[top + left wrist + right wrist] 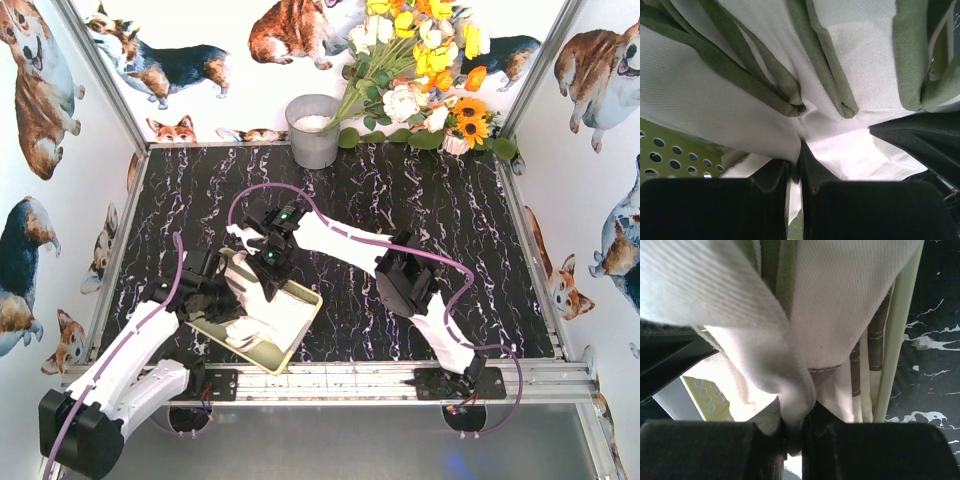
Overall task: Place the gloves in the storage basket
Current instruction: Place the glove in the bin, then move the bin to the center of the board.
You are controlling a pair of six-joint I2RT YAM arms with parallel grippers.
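Top view, basket: shallow rectangular pale yellow-green plastic storage basket (306, 296) sits on the black white-veined counter (430, 220), close to the arm bases.
Top view, gloves: white fabric gloves (255, 322) lie heaped inside the basket.
Left wrist view, pincer: left pincer (796, 172) pressed closed on a fold of white glove cloth with grey-green strips; perforated basket wall at lower left.
Right wrist view, pincer: right pincer (794, 432) clamped on a hanging white glove fold; basket rim alongside, counter at right.
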